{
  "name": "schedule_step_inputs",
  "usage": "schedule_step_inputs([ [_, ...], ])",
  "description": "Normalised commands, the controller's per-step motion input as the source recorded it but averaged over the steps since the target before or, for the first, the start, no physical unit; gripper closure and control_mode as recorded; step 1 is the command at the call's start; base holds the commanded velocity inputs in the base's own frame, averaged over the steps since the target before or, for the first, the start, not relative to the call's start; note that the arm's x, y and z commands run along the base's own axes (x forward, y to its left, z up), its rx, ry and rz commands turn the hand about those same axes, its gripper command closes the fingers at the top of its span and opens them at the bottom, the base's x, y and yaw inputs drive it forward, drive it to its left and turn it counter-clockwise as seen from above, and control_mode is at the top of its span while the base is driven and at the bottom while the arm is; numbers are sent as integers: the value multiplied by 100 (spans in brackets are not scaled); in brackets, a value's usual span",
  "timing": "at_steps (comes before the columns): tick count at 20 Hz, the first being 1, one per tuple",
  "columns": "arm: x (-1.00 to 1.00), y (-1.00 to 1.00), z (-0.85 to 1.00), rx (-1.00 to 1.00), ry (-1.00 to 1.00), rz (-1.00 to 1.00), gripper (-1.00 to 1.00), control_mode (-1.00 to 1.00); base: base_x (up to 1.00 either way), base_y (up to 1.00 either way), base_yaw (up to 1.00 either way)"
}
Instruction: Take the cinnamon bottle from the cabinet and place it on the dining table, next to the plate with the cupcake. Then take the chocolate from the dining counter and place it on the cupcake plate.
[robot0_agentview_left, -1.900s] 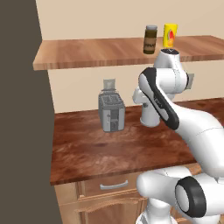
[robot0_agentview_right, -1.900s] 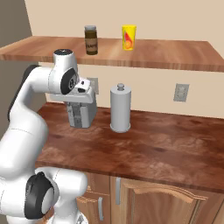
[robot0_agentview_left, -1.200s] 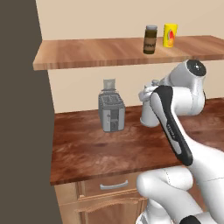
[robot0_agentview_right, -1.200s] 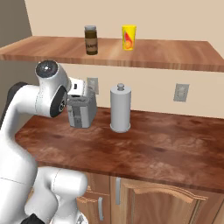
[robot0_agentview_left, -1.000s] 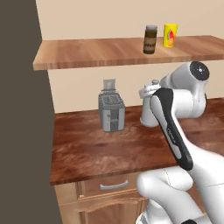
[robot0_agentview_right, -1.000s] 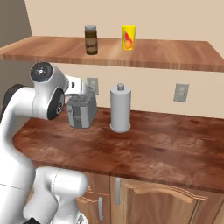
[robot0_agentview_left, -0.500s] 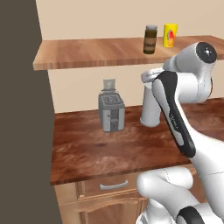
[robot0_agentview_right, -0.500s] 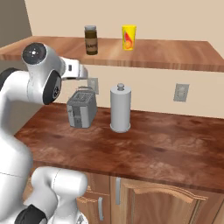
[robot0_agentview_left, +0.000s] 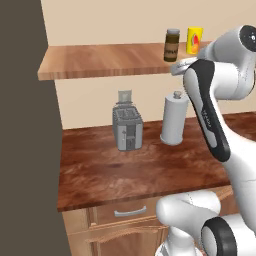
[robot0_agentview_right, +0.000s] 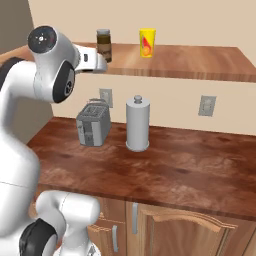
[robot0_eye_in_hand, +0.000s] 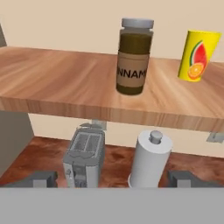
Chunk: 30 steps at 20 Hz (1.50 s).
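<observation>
The cinnamon bottle (robot0_eye_in_hand: 134, 57), a brown jar with a tan label and a grey lid, stands upright on the light wood cabinet shelf (robot0_eye_in_hand: 57, 83). Both base views show the cinnamon bottle (robot0_agentview_left: 171, 45) (robot0_agentview_right: 104, 45) near the shelf's front edge. My gripper (robot0_eye_in_hand: 113, 179) is open, its fingertips spread wide with nothing between them. It hovers in front of the shelf edge, slightly below the bottle and short of it. From the sides, the gripper (robot0_agentview_left: 181, 65) (robot0_agentview_right: 98, 63) sits just before the bottle. The dining table, plate, cupcake and chocolate are out of view.
A yellow cup (robot0_eye_in_hand: 197, 54) with a fruit print stands on the shelf right of the bottle. Below, on the dark worktop (robot0_agentview_right: 190, 170), stand a grey toaster (robot0_eye_in_hand: 84, 159) and a white paper-towel roll (robot0_eye_in_hand: 151, 159). A dark wall (robot0_agentview_left: 25, 125) bounds the left.
The arm has swung its hand up from toaster height to the shelf edge, towards the bottle. The jaws stayed open and nothing on the shelf moved.
</observation>
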Motion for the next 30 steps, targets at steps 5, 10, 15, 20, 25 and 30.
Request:
schedule_step_inputs([
  [5, 30, -23, 33, 0, 4, -4, -100, -100, 0, 0, 0],
  [10, 41, -24, 21, 0, 9, -1, -100, -100, 0, 0, 0],
  [15, 40, -3, 4, 0, -1, 0, -100, -100, 0, 0, 0],
  [20, 20, 6, -4, 3, 0, -4, -100, -100, 0, 0, 0],
  [25, 21, 0, -11, 7, 0, -6, -100, -100, 0, 0, 0],
  [30, 15, 4, -18, 9, -5, -1, -100, -100, 0, 0, 0],
])
